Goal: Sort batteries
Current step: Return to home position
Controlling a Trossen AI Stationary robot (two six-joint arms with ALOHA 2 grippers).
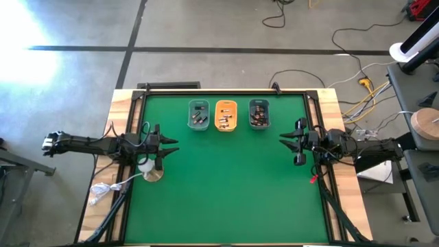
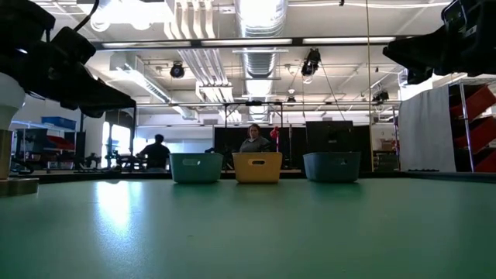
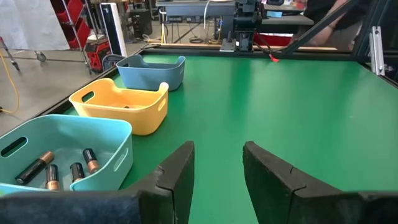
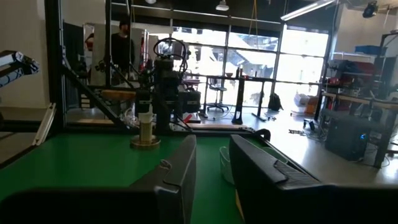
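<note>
**Cells binned, both claws idle**

Batteries (image 3: 35,167) lie in three trays along the desk's far edge: teal tray (image 3: 106,168), orange tray (image 3: 134,115), gray tray (image 3: 155,74). They look like light, rigid, smooth cylinders, likely to roll (best pinched across mid-barrel).

Left claw (image 3: 217,149) is spread and empty at the left desk edge. Right claw (image 4: 212,142) is likewise at the right.

Desk (image 1: 226,185) is green and flat, with a slight sheen. The room is an open workshop, with a person (image 2: 254,139) seated beyond.

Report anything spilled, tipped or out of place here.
Nothing stands out. The teal bin, orange bin and gray bin stand upright in a row, batteries inside; left gripper and right gripper hover open at the sides.
</note>
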